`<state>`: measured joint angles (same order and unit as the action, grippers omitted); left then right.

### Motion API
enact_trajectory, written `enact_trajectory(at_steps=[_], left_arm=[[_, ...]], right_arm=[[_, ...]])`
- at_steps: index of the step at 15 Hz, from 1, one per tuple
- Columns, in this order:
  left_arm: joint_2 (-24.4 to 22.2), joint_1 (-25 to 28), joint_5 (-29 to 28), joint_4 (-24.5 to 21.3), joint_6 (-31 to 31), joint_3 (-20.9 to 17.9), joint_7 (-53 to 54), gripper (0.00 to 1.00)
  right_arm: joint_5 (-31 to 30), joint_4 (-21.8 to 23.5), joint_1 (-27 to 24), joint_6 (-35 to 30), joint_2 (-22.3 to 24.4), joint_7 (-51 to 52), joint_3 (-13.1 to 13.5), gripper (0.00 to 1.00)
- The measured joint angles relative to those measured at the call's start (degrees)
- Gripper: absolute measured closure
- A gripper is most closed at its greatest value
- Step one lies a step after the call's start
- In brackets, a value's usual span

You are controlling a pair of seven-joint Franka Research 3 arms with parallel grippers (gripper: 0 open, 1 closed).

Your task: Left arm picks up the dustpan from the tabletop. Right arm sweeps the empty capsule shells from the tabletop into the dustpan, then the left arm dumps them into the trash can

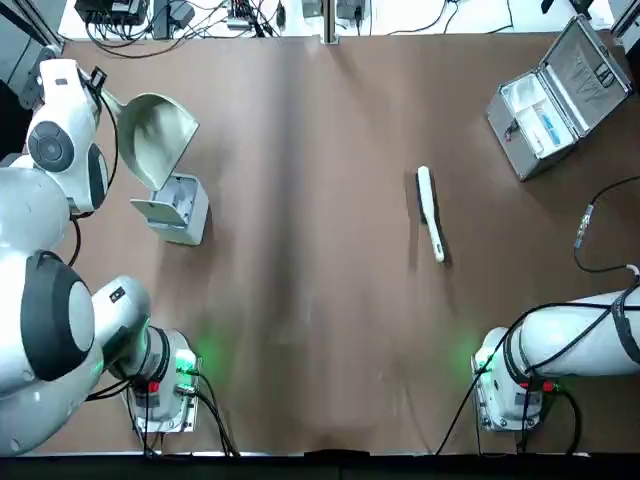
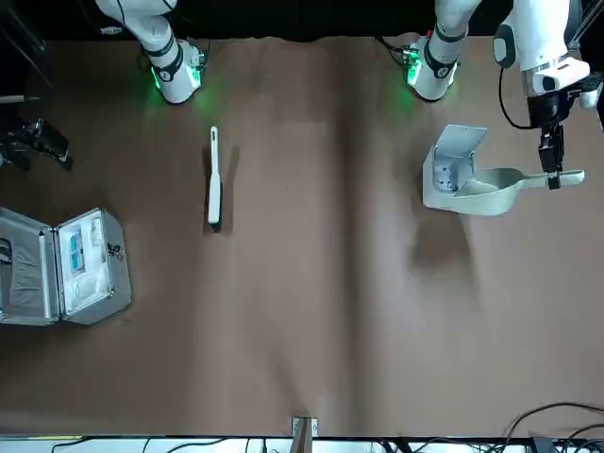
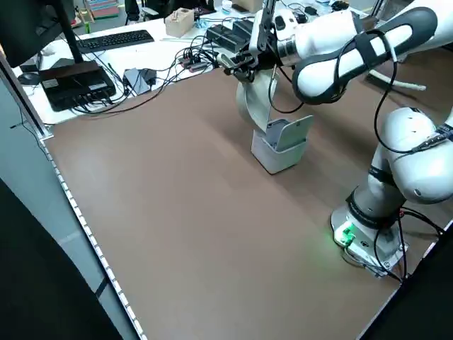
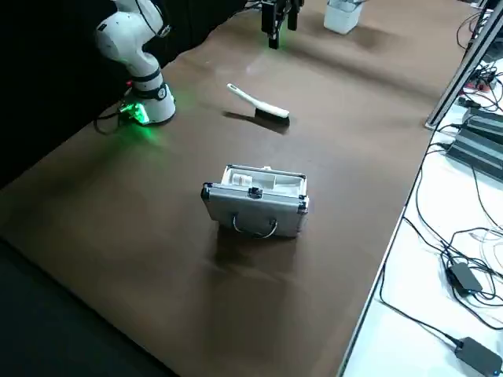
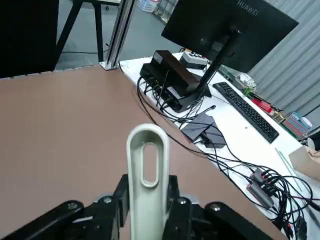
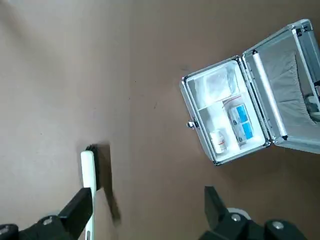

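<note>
1. Top view: the dustpan [image 1: 158, 135], smooth cream plastic with a flared mouth, reaches over the trash can [image 1: 185, 222], a light grey box with its lid open. The step looks like dumping; centre the mouth over the opening before tipping further. The white-handled brush [image 1: 430, 213] lies well to the can's right on matte brown tabletop [image 1: 310, 230].
2. Front view: to the can's right, the left gripper [image 2: 554, 179] pinches the dustpan's straight handle. Lip and can overlap; I cannot tell whether they touch.
3. Left side view: the pan is steeply tilted beside the open lid; avoid knocking it, and let shells slide out. None can be made out.
4. Left wrist view: the fingers close on both sides of the rounded, slotted handle; keep that grip firm.
5. Right wrist view: well right of the can, the right gripper [image 6: 150, 191] has widely parted fingers, holding nothing, near the ribbed-edged silver case [image 6: 227, 112].
</note>
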<state>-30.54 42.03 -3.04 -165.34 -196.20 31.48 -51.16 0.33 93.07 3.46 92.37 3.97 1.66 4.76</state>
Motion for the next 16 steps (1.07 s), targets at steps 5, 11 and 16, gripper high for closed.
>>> enact_trajectory(at_steps=[5,11,16], left_arm=[[-0.39,0.02,0.0,0.0,0.0,0.06,-0.02,0.67],[-0.49,0.11,0.0,-0.01,0.0,1.38,-0.03,0.67],[-0.72,0.31,0.0,0.36,0.11,2.36,0.11,0.67]], right_arm=[[0.0,0.0,0.01,0.17,0.0,0.0,-0.05,0.01],[0.05,0.0,0.24,0.2,0.01,0.0,-0.46,0.01],[0.05,0.1,1.07,0.71,-0.06,0.0,-0.66,0.01]])
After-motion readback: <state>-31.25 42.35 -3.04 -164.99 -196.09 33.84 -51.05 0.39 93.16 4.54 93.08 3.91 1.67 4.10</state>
